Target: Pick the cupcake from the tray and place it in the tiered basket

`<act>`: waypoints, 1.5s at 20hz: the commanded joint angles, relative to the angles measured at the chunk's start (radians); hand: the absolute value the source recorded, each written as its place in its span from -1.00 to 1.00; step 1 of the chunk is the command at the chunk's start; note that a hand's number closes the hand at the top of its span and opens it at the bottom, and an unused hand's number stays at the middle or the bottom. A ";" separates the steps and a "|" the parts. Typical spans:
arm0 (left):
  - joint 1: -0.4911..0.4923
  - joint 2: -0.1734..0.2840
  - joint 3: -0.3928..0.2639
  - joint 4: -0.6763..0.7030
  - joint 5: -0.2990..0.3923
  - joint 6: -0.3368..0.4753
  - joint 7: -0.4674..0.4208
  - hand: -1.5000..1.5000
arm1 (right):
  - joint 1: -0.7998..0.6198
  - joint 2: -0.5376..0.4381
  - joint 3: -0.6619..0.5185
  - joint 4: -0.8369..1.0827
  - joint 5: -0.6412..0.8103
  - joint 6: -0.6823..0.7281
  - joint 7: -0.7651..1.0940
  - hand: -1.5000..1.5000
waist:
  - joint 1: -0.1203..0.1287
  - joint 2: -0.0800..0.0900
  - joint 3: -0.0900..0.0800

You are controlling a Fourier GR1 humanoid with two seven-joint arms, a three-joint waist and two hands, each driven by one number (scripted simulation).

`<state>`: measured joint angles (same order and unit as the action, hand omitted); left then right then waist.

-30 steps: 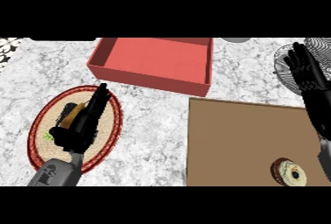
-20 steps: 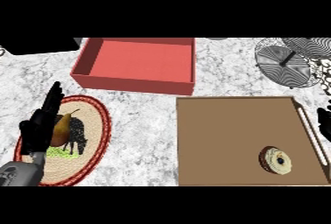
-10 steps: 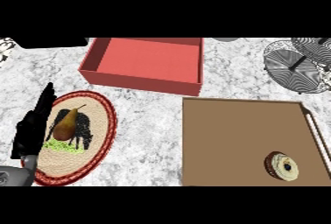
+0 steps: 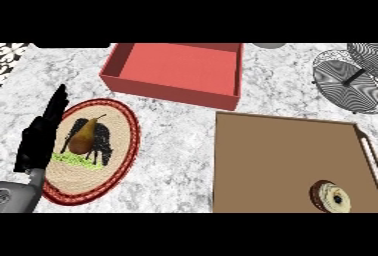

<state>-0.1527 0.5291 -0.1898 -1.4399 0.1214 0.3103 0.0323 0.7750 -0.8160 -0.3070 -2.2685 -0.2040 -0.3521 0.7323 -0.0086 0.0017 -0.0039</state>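
The cupcake (image 4: 331, 196), pale frosting with a dark centre, sits near the front right corner of the brown tray (image 4: 280, 150). The tiered basket (image 4: 351, 76), black wire mesh, stands at the back right of the counter. My left hand (image 4: 40, 135) shows at the left edge, fingers straight and pointing up, beside a woven plate; it holds nothing. My right hand does not show in the head view.
A red open box (image 4: 177, 72) stands at the back centre. A round woven plate (image 4: 92, 145) with a red rim and a pear on it lies at the front left. Marble counter runs between the plate and the tray.
My right hand has left the view at the right. The left hand moved from over the woven plate to its left side. The basket shows more fully.
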 commanded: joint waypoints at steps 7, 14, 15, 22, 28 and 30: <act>-0.038 -0.041 0.006 0.004 -0.024 -0.024 0.038 0.00 | -0.241 -0.151 0.103 -0.061 0.019 -0.017 0.507 -1.00 | 0.028 0.005 0.003; -0.021 -0.049 0.010 0.004 -0.051 -0.036 0.011 0.00 | -0.351 -0.173 0.211 0.096 -0.020 0.050 0.534 -1.00 | 0.032 0.005 0.003; -0.068 -0.082 0.014 0.084 -0.058 -0.025 0.000 0.00 | -0.348 -0.161 0.251 0.097 0.021 0.037 0.525 -1.00 | 0.020 0.007 0.003; -0.017 -0.061 0.063 0.057 -0.051 -0.069 -0.012 0.00 | -0.409 -0.136 0.323 0.046 0.066 0.040 0.613 -1.00 | 0.014 0.000 0.003; 0.040 -0.078 0.040 -0.031 -0.080 -0.054 0.008 0.00 | -0.431 -0.141 0.435 0.062 0.195 0.045 0.650 -1.00 | 0.031 0.001 0.002; -0.016 -0.096 0.046 0.032 -0.097 -0.049 -0.006 0.00 | -0.445 -0.131 0.450 0.082 0.229 0.049 0.653 -1.00 | 0.020 0.002 0.002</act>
<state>-0.1681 0.4519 -0.1410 -1.4298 0.0460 0.2567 0.0517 0.3859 -0.9493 0.0870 -2.1970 -0.0448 -0.2845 1.1789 0.0089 0.0025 -0.0013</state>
